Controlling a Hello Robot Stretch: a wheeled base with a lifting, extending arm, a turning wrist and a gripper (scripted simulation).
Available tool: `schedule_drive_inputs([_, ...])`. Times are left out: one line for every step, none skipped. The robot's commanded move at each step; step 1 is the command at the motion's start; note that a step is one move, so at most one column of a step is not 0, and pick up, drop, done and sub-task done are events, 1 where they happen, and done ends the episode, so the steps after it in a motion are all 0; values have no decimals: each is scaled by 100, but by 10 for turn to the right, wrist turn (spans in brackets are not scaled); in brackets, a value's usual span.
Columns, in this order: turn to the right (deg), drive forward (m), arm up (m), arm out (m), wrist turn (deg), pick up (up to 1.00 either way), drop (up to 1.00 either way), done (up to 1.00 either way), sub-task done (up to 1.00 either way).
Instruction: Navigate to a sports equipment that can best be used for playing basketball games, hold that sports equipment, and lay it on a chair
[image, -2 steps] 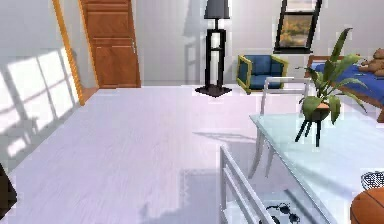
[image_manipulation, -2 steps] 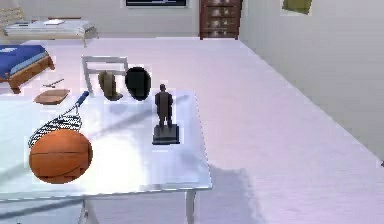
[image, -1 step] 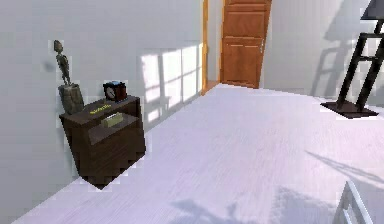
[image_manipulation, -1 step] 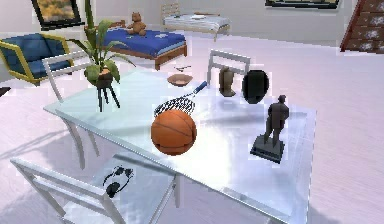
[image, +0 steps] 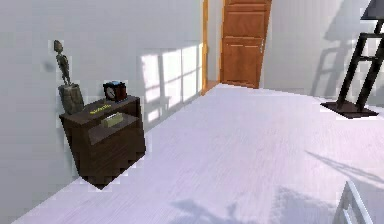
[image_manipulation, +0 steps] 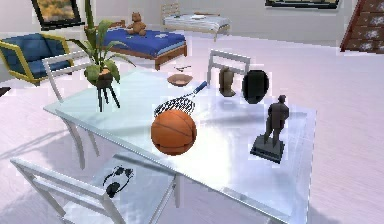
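Now the basketball (image_manipulation: 173, 131) is sitting on the desk (image_manipulation: 232, 165) (chair (image_manipulation: 62, 187) at seven o'clock). Hand's state: I cannot tell.

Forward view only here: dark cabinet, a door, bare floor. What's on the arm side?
Observer: An orange basketball sits on a glass table in the arm side view.
Operator: Anything crowding it?
Observer: A racket lies on the table just behind it. I can't tell whether they touch.
Operator: Any chair for the drop?
Observer: A white chair stands at the table's near edge, with headphones lying on its seat.
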Motion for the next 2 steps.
schedule_drive_inputs([0, 0, 38, 0, 0, 0, 0, 0, 0])
schedule_drive_inputs([0, 0, 0, 42, 0, 0, 0, 0, 0])
